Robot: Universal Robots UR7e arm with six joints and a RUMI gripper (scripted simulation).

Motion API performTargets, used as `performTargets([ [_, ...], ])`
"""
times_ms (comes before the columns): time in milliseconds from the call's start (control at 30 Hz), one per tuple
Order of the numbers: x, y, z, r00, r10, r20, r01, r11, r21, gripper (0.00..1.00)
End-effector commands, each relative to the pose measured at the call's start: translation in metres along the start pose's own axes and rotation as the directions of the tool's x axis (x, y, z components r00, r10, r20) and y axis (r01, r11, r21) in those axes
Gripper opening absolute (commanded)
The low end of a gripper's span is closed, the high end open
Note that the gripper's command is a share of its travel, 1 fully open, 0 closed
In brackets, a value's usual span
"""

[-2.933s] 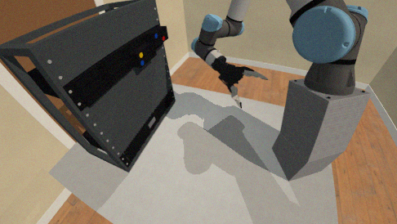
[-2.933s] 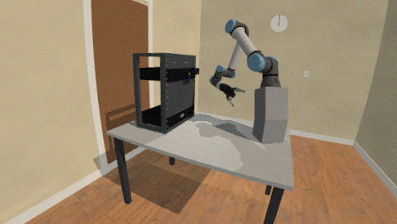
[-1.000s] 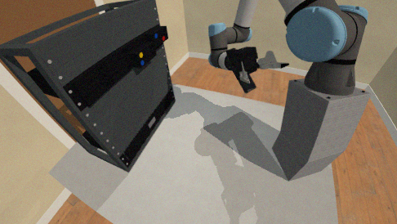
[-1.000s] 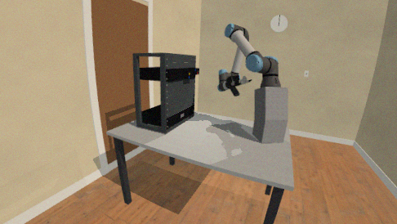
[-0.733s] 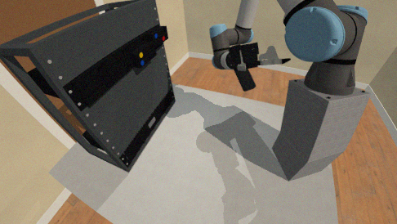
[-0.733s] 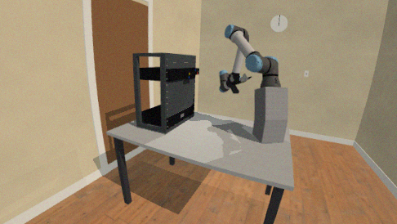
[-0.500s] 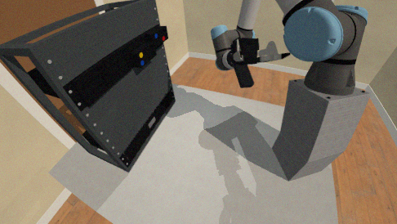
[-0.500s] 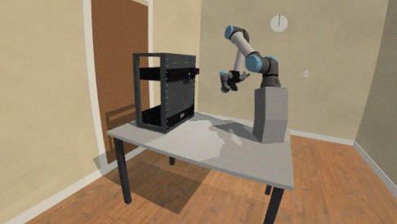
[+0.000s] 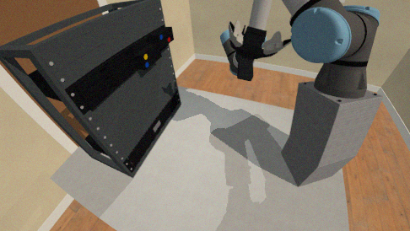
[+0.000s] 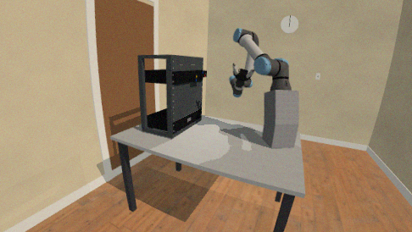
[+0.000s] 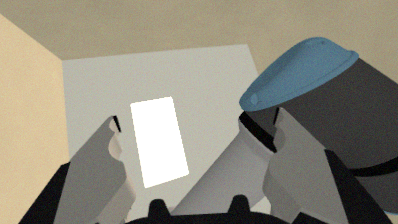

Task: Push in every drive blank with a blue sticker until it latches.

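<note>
The dark grey rack [image 9: 105,84] stands on the table at the left, and it also shows in the exterior view [image 10: 171,95]. Black drive blanks sit in a band near the top of its front. They carry small stickers: one blue [image 9: 161,36], one red [image 9: 169,39], one yellow [image 9: 145,56] and a second blue [image 9: 147,65]. My gripper [image 9: 253,35] [image 10: 237,78] is open and empty. It hangs in the air to the right of the rack's front, well apart from it. In the wrist view its fingers point up at the ceiling, and the rack is out of sight there.
The arm's grey pedestal [image 9: 329,126] stands on the table at the right. A black unit [image 9: 153,126] fills the rack's bottom bay. The wrist view shows a white ceiling light [image 11: 160,142] and the arm's blue joint cap [image 11: 295,75]. A door [image 10: 123,63] is behind the rack.
</note>
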State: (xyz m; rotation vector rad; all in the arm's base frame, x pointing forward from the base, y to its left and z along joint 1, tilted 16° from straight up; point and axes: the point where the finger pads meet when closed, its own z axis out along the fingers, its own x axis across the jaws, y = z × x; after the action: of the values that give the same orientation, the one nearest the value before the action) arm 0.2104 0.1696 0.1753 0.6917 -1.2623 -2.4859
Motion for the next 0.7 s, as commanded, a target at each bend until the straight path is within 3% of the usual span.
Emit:
performTargets([
  [0, -0.020, 0.015, 0.011, 0.994, -0.070, 0.087, 0.076, 0.995, -0.072, 1.00],
  [200, -0.052, 0.047, 0.026, 0.955, -0.024, 0.294, 0.096, 0.968, -0.233, 1.00],
  [433, -0.092, 0.076, 0.019, 0.857, 0.079, 0.509, 0.136, 0.919, -0.371, 1.00],
  [500, -0.104, 0.082, 0.014, 0.820, 0.112, 0.562, 0.150, 0.904, -0.399, 1.00],
  [567, -0.104, 0.082, 0.014, 0.820, 0.112, 0.562, 0.150, 0.904, -0.399, 1.00],
  [667, -0.120, 0.089, 0.003, 0.757, 0.166, 0.632, 0.170, 0.884, -0.436, 1.00],
])
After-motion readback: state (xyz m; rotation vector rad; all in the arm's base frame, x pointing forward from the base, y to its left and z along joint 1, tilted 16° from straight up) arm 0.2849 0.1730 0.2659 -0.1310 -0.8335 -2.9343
